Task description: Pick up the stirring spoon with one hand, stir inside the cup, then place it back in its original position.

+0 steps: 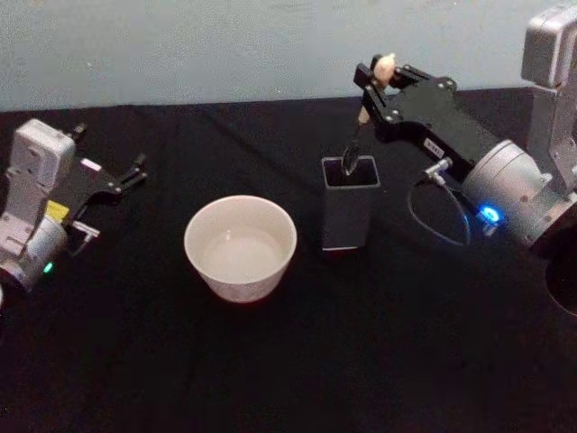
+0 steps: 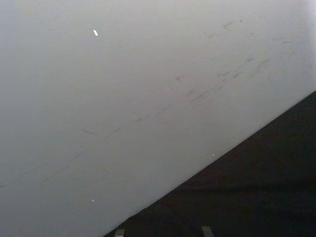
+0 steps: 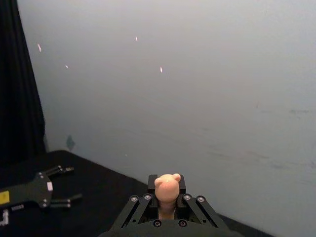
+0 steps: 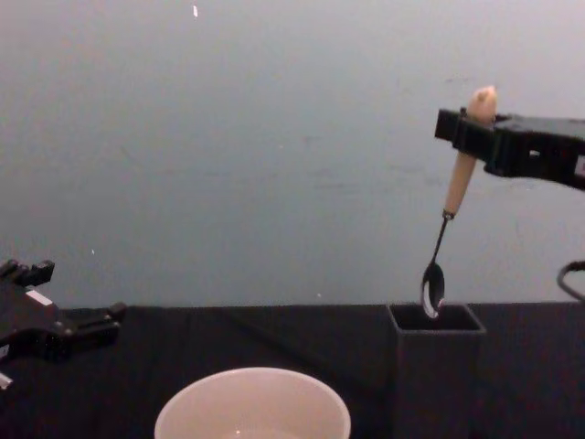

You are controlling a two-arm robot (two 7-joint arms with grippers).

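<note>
Right gripper clamped on the beige handle of the stirring spoon, bowl hanging tilted just above the holder box. Cup beside it; left gripper parked apart, spread open.

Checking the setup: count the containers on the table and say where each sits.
2. The cup sits mid-table; the holder box stands to its right, under the stirring spoon held by the right gripper. Nothing suggests a hidden one.

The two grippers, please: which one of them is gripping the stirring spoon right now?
The right gripper, raised above the dark holder box, clamps the stirring spoon by its beige handle. The left gripper sits open at the table's left, holding nothing.
</note>
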